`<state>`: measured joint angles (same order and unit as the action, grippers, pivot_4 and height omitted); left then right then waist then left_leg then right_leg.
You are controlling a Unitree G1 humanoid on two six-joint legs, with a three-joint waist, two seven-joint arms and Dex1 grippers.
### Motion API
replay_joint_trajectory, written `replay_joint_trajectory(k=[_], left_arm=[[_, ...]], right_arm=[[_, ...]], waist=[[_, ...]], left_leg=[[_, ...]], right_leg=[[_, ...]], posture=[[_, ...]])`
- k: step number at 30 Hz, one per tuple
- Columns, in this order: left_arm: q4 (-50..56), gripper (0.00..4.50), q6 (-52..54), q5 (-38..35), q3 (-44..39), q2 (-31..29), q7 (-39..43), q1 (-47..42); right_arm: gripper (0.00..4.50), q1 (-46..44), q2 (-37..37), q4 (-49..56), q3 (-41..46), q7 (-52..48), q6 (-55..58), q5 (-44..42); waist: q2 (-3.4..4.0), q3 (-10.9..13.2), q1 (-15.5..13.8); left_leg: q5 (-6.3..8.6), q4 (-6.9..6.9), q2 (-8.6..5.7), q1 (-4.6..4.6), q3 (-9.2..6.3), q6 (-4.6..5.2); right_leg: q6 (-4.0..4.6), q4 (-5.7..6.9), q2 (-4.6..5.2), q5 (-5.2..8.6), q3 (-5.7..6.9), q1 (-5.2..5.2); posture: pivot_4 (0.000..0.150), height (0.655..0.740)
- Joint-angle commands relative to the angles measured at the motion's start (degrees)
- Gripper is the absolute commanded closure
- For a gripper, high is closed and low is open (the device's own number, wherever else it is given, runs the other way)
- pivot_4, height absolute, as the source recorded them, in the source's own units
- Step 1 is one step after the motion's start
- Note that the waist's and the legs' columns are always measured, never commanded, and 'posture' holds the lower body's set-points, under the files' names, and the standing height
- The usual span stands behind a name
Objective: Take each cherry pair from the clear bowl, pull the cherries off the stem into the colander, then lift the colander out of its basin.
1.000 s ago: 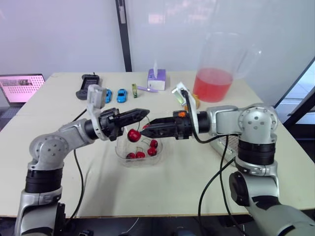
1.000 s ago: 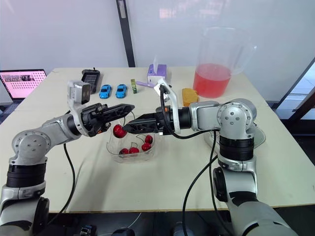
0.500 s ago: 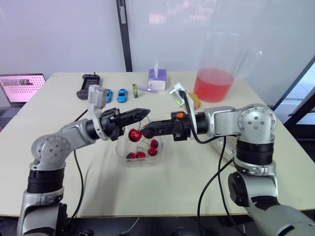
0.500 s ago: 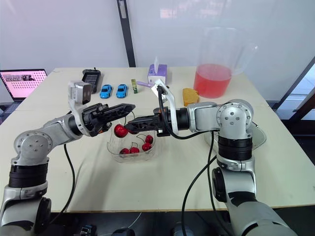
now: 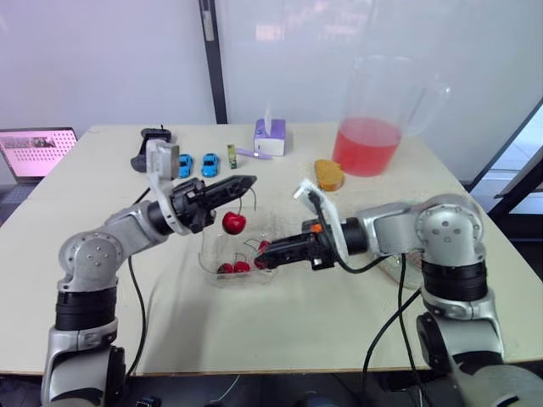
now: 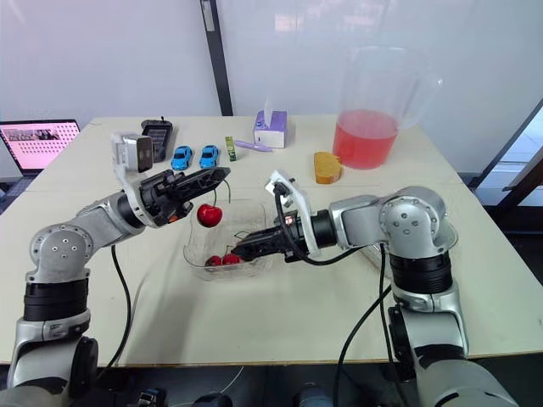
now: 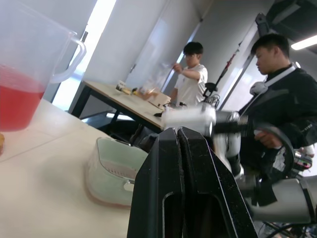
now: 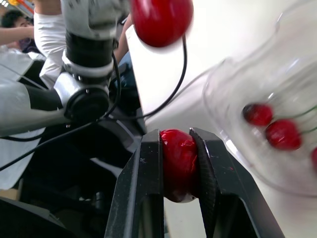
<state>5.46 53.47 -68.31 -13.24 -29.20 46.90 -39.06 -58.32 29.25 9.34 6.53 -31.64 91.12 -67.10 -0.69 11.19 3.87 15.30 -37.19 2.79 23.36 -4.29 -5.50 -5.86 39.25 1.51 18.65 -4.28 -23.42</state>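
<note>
My left gripper (image 5: 247, 181) is shut on a cherry stem above the clear bowl (image 5: 209, 264). One red cherry (image 5: 234, 223) hangs from that stem. My right gripper (image 5: 264, 262) is in the air above the bowl's right side, shut on a second cherry (image 8: 178, 168) that sits squeezed between its fingers. Several more cherries (image 6: 222, 259) lie in the bowl. The pale green basin (image 7: 113, 171) with the colander stands on the table behind my right forearm, mostly hidden by it in the eye views.
At the back of the table stand a pitcher of red liquid (image 5: 366, 144), a purple tissue box (image 5: 270, 136), two blue toy cars (image 5: 197, 164), a black device (image 5: 151, 146) and an orange item (image 5: 328, 174). A laptop (image 5: 34, 151) sits far left. People stand to the sides of the table.
My right gripper has closed on a cherry and pulled it down and to the right, away from the left gripper. The left gripper has risen slightly, with the other cherry still on the stem.
</note>
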Motion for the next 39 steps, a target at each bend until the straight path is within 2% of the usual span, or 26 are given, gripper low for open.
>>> replay_joint_trajectory(k=[1,3,6,8,12,19,21,22,23,28,31,34,37,39], left_arm=[[1.8,4.5,-0.39,-1.37,-1.99,-0.35,-0.25,0.02],[2.11,4.5,-0.39,-1.41,-2.17,-0.43,-0.5,0.37],[2.6,4.5,-0.26,-1.72,-2.58,-0.59,-0.61,0.95],[2.66,4.5,-0.21,-1.86,-2.62,-0.61,-0.62,1.1],[2.08,4.5,-0.32,-1.45,-1.98,-0.35,-0.29,0.9],[-0.03,4.5,-0.34,-0.55,-0.79,-0.21,0.95,-1.16],[-0.42,4.5,-0.32,-0.42,-0.71,-0.15,1.11,-1.61],[-0.47,4.5,-0.27,-0.38,-0.64,-0.13,1.17,-1.71],[-0.43,4.5,-0.15,-0.41,-0.58,-0.16,1.25,-1.71],[-0.02,4.5,0.19,-0.68,-0.58,-0.1,0.83,-1.4],[0.08,4.5,0.13,-0.83,-0.55,-0.09,0.61,-1.37],[0.13,4.5,0.12,-0.96,-0.6,-0.12,0.57,-1.4],[-0.18,4.5,0.09,-0.82,-0.41,-0.07,0.7,-1.79],[-0.57,4.5,0.03,-0.66,-0.24,0.07,0.78,-2.12]], right_arm=[[4.12,-3.39,9.44,1.7,5.03,-7.02,-5.61,0.49],[4.12,-0.66,17.57,3.45,3.18,-11.86,-11.34,5.75],[4.12,7.79,31.13,2.86,-1.68,-17.87,-23.81,18.64],[4.12,13.36,37.05,0.95,-3.76,-19.83,-31.37,26.16],[4.12,18.93,39.83,-5.55,-3.29,-19.35,-37.06,32.92],[4.12,24.19,37.54,-14.09,-2.62,-18.41,-40.44,38.89],[3.12,24.2,36.94,-15.95,-2.64,-18.27,-40.02,39.82],[2.87,23.91,36.78,-16.66,-2.38,-18.36,-39.72,39.99],[2.43,23.33,36.77,-16.92,-1.93,-18.63,-39.09,39.73],[0.05,17.8,36.53,-17.59,0.96,-19.42,-35.85,37.39],[0.02,13.83,35.81,-17.97,1.66,-20.07,-32.98,35.85],[0.02,10.54,33.59,-14.93,4.12,-21.97,-28.91,30.51],[0.02,7.42,27.51,-6.36,4.36,-23.14,-23.36,21.8],[0.02,6.33,23.19,-2.41,2.64,-21.8,-20.51,19.07]], waist=[[-0.01,0.0,-0.74],[-0.02,-0.01,-1.39],[-0.05,0.01,-1.78],[-0.05,0.01,-1.79],[-0.04,0.02,-1.1],[-0.04,0.02,-1.43],[-0.02,0.03,-1.43],[-0.02,0.03,-1.43],[-0.02,0.03,-1.43],[0.03,0.06,-1.27],[0.03,0.06,-1.41],[0.03,0.06,-1.43],[0.03,0.06,-1.2],[0.03,0.06,-1.23]], left_leg=[[0.0,0.01,0.0,0.02,-0.01,0.0],[0.01,0.07,0.0,0.02,-0.03,0.02],[0.03,0.07,-0.01,0.04,-0.02,0.05],[0.03,0.04,-0.03,0.04,0.03,0.05],[0.02,0.0,-0.01,-0.07,0.13,0.04],[0.02,-0.01,-0.01,-0.06,0.16,0.04],[0.02,-0.02,-0.01,-0.06,0.16,0.03],[0.02,-0.02,-0.01,-0.06,0.16,0.03],[0.02,-0.02,-0.01,-0.06,0.16,0.03],[0.02,-0.01,-0.01,-0.07,0.17,0.03],[0.01,0.0,0.0,-0.08,0.14,0.02],[0.01,0.0,0.0,-0.06,0.15,0.02],[0.01,0.0,0.0,-0.07,0.14,0.02],[0.01,0.01,0.02,-0.08,0.12,0.01]], right_leg=[[0.0,-0.05,0.01,0.0,0.03,0.0],[-0.01,-0.22,0.01,0.0,0.07,0.07],[-0.02,-0.31,0.02,0.01,0.07,0.09],[-0.02,-0.31,0.05,0.01,0.03,0.09],[-0.02,-0.18,0.0,0.0,-0.12,0.09],[-0.02,-0.16,0.01,0.0,-0.14,0.08],[-0.02,-0.16,0.01,0.0,-0.14,0.08],[-0.02,-0.16,0.01,0.0,-0.14,0.08],[-0.02,-0.16,0.01,0.0,-0.14,0.08],[-0.02,-0.15,0.01,0.0,-0.16,0.08],[-0.02,-0.15,-0.02,0.0,-0.13,0.08],[-0.02,-0.16,0.0,0.0,-0.14,0.09],[-0.02,-0.16,-0.01,0.0,-0.13,0.09],[-0.02,-0.12,-0.04,0.0,-0.12,0.08]], posture=[[0.15,0.74],[0.15,0.74],[0.15,0.74],[0.15,0.74],[0.15,0.74],[0.15,0.74],[0.15,0.74],[0.15,0.74],[0.15,0.74],[0.15,0.74],[0.15,0.74],[0.15,0.74],[0.15,0.74],[0.15,0.74]])
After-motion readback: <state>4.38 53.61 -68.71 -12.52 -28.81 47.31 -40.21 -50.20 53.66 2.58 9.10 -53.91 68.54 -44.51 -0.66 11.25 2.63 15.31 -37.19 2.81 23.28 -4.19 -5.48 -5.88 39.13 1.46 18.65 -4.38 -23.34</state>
